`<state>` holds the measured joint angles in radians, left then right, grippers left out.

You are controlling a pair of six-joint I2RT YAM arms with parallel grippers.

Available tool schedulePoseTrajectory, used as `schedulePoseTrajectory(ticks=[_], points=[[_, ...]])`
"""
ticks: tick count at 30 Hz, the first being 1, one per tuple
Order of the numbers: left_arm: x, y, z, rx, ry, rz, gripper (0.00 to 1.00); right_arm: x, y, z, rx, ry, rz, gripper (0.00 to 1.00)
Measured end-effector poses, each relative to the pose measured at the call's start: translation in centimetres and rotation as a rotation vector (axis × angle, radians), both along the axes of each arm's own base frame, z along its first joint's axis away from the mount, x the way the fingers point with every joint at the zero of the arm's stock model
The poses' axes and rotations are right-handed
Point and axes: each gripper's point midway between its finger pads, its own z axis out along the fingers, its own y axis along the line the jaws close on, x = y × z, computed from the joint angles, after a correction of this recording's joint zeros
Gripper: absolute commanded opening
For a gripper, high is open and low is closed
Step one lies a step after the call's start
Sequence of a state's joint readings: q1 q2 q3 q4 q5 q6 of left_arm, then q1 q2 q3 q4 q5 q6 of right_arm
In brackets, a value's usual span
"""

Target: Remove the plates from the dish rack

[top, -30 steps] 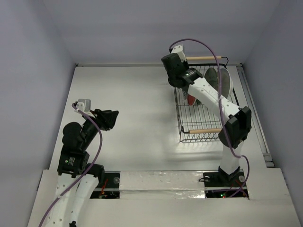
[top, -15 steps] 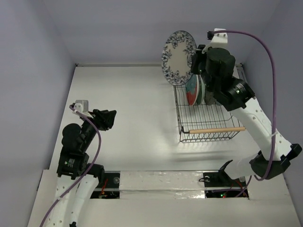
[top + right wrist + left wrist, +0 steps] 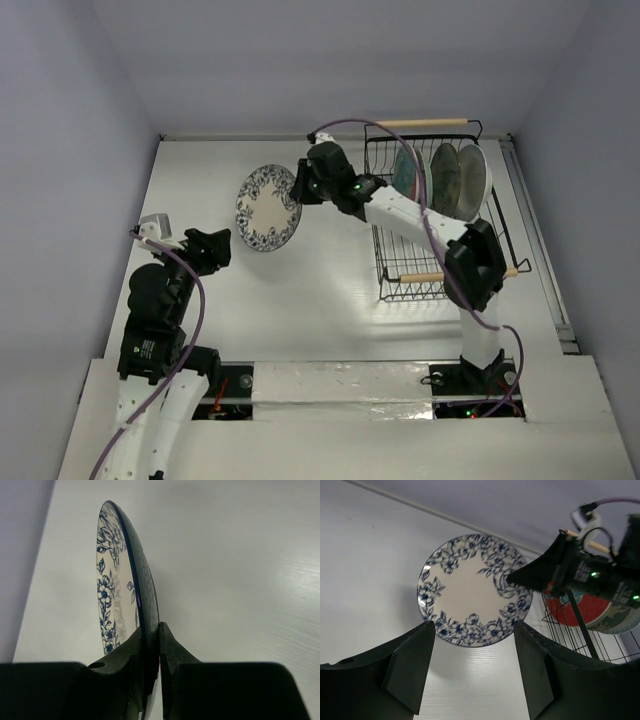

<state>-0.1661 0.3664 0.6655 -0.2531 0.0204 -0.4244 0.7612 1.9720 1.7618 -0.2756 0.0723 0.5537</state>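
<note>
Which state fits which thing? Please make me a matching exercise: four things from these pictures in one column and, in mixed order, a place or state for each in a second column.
Things
1. blue-floral plate
2. red-and-teal plate
3. left gripper
4. right gripper

Places or states
A. open, holding nothing
B. standing in the dish rack
C. shut on the rim of a plate
D. held on edge, outside the rack

Pairs: 1-D, 2-B, 3-A, 4-C
</note>
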Motion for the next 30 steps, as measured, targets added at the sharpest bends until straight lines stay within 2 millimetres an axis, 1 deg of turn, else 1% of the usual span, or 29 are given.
schedulePoseTrajectory(ticks=[1, 4, 7, 10, 13, 14, 15, 17, 18, 19, 20, 21, 22, 27, 28, 29, 30], points=[[0.0, 0.2, 0.0, 0.0, 0.0, 0.008, 0.61, -0.3, 0.7, -1.6, -0.003, 0.036, 0.014, 0.0], [0.1, 0.3, 0.0, -0.001, 0.0, 0.018, 0.62, -0.6, 2.1, -5.1, 0.0, 0.11, 0.028, 0.0], [0.1, 0.5, 0.0, -0.002, 0.0, 0.027, 0.62, -0.3, 3.1, -7.5, 0.018, 0.157, 0.027, 0.0], [0.2, 0.5, 0.0, -0.003, 0.002, 0.027, 0.62, -0.2, 4.1, -9.5, 0.039, 0.194, 0.02, 0.0], [0.2, 0.4, -0.1, -0.003, 0.005, 0.02, 0.62, 0.2, 5.1, -10.3, 0.082, 0.205, 0.017, 0.0], [0.2, 0.4, -0.1, -0.003, 0.005, 0.017, 0.62, 0.2, 5.3, -10.4, 0.092, 0.207, 0.016, 0.03], [0.2, 0.3, -0.1, -0.003, 0.006, 0.016, 0.63, 0.3, 5.4, -10.5, 0.098, 0.208, 0.014, 0.15], [0.2, 0.3, -0.1, -0.003, 0.006, 0.011, 0.63, 0.3, 5.6, -10.6, 0.105, 0.209, 0.011, 0.29], [0.2, 0.2, -0.1, -0.004, 0.007, 0.009, 0.63, 0.4, 5.6, -10.6, 0.109, 0.209, 0.009, 0.44], [0.2, 0.2, -0.1, -0.004, 0.008, 0.007, 0.63, 0.4, 5.6, -10.6, 0.115, 0.206, 0.004, 0.51], [0.2, 0.1, -0.2, -0.004, 0.009, 0.005, 0.63, 0.5, 5.6, -10.8, 0.118, 0.199, 0.002, 0.56], [0.2, 0.1, -0.2, -0.004, 0.011, 0.003, 0.63, 0.4, 5.4, -11.0, 0.114, 0.197, -0.002, 0.59], [0.2, 0.1, -0.2, -0.004, 0.012, 0.0, 0.64, 0.3, 5.1, -11.6, 0.108, 0.201, -0.008, 0.6], [0.2, -0.1, -0.2, -0.005, 0.013, -0.011, 0.64, -1.1, 3.2, -15.7, 0.041, 0.254, -0.037, 0.63], [0.2, -0.2, -0.2, -0.005, 0.013, -0.012, 0.64, -1.4, 2.8, -16.4, 0.028, 0.263, -0.042, 0.66], [0.2, -0.2, -0.3, -0.005, 0.014, -0.013, 0.64, -1.6, 2.6, -16.8, 0.028, 0.266, -0.046, 0.67], [0.2, -0.2, -0.3, -0.004, 0.015, -0.014, 0.64, -1.6, 2.6, -16.4, 0.033, 0.259, -0.045, 0.73]])
